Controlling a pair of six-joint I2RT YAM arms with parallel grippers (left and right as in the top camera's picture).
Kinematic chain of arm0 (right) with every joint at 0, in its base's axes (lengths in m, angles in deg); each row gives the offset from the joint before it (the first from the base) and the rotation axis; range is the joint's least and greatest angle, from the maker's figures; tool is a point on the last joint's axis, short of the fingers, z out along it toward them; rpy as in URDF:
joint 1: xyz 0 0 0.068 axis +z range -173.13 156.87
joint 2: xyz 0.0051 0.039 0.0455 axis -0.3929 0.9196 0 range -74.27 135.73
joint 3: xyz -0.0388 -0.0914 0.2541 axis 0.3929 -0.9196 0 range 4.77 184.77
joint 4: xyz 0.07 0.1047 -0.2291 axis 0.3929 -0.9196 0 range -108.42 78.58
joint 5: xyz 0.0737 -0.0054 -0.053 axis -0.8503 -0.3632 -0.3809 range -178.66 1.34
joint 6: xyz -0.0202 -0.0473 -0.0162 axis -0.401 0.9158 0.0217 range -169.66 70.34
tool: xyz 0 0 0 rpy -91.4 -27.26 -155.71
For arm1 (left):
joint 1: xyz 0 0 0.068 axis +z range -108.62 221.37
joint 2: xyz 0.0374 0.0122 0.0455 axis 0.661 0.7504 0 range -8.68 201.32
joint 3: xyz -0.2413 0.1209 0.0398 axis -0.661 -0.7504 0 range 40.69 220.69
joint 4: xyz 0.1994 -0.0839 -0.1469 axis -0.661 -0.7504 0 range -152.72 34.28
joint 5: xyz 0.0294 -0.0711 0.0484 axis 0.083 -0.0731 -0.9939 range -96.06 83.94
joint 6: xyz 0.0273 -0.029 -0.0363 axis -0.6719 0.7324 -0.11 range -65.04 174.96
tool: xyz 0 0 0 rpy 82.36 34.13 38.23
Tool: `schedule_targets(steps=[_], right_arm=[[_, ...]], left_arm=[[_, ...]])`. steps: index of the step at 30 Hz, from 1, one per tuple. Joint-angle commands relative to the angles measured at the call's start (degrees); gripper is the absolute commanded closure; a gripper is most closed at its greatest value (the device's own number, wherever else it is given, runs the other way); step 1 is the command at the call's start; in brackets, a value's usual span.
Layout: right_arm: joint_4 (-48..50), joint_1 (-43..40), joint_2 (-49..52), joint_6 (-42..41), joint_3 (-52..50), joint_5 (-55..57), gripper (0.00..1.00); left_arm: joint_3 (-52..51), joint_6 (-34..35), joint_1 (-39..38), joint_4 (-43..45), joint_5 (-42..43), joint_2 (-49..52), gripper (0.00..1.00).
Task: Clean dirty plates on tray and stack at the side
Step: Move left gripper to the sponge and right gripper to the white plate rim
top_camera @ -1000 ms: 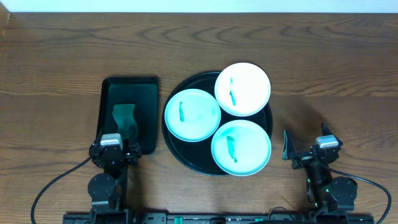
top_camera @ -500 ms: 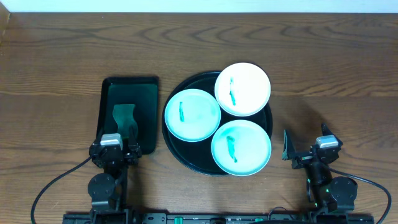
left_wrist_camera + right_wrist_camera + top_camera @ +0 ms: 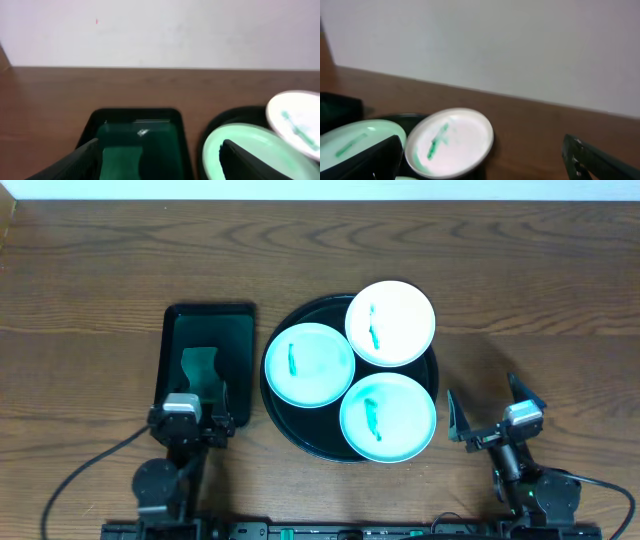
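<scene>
Three plates point(image 3: 330, 352), all on the round black tray point(image 3: 298, 428) at mid-bench point(image 3: 100, 280): a mint-green plate point(image 3: 309, 364) at the left, just inside the rim; a white plate point(image 3: 390, 323) at the far right, over the rim; a second mint plate point(image 3: 388, 417) nearest the arms. Packed close, touching or nearly so; true overlap hard to judge from above. A green smear at each centre, so nothing wiped and nothing stacked yet. Just beside the black tray, on its left, a smaller rectangular green tray point(image 3: 208, 330) with a green pad point(image 3: 200, 368) inside, cloth or sponge not clear. Left gripper point(image 3: 191, 412) at the near end of that green tray, jaws spread wide, gripping nothing. Right gripper point(image 3: 490, 408) over bare bench right of the black tray, jaws likewise wide apart and empty. Probably the very start, with fetching the pad as first step. Several ways to fail from here: pinching the green tray's wall along with the pad; pressing a wipe onto an overhanging edge and tipping that plate off the rim; skating a plate across the glossy tray for want of a steadying hold from the other arm; dragging a neighbour along while lifting one plate out of so tight a cluster; losing a thin, shallow rim from the jaws on the way to the stack.
</scene>
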Motion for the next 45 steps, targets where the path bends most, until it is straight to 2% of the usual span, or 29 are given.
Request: schedule_targets(steps=[1,6,10,16,20,25,28,31,32,33,34,35,38,45], right_arm=[[1.7,-0.2,3.1,-1.7,5.2,-2.8,0.01],[1.4,-0.2,14.5,-1.6,16.3,-7.5,0.01],[-1.0,-0.2,27.1,-1.7,27.6,-13.9,0.01],[-19.4,-0.2,44.2,-1.0,46.6,-16.6,0.01],[-34.5,-0.1,54.7,3.8,58.7,-16.6,0.01],[-48.6,-0.1,65.8,5.2,68.7,-16.5,0.01],[-49.9,-0.1,69.9,4.3,68.9,-16.9,0.01],[-51.6,-0.1,73.2,0.0,68.9,-19.6,0.01],[-51.5,0.0,74.2,-0.2,68.9,-20.8,0.05],[-51.2,0.4,75.3,-0.2,68.9,-20.7,0.17],[-50.8,1.0,76.3,-1.2,68.9,-19.7,0.20],[-50.3,2.0,77.4,-4.3,68.9,-17.3,0.22],[-49.6,6.5,80.6,-11.2,69.8,-10.5,0.15],[-51.1,20.6,90.6,-21.1,77.5,2.3,0.18]], left_arm=[[10.5,1.2,0.0,-1.7,3.0,6.1,0.25],[25.9,1.2,0.0,-8.4,6.6,21.8,0.25],[41.1,1.3,0.0,-18.9,10.3,34.4,0.25],[62.5,1.4,0.0,-39.5,11.3,51.8,0.25],[70.8,1.4,0.0,-49.8,11.3,60.5,0.25],[71.7,1.4,0.0,-56.9,11.2,67.1,0.25],[71.7,1.7,0.0,-57.3,11.3,69.8,0.25],[71.7,1.6,0.0,-57.3,11.3,72.2,0.25],[71.7,1.6,0.0,-57.3,11.3,72.8,0.25],[71.7,1.6,0.0,-57.3,11.2,73.5,0.25],[71.7,1.6,0.0,-56.7,11.2,74.1,0.25],[71.7,1.6,0.0,-55.5,11.3,74.8,0.25],[71.7,1.5,0.0,-53.9,9.7,76.4,0.25],[71.7,3.1,0.0,-55.6,-3.3,78.6,0.25]])
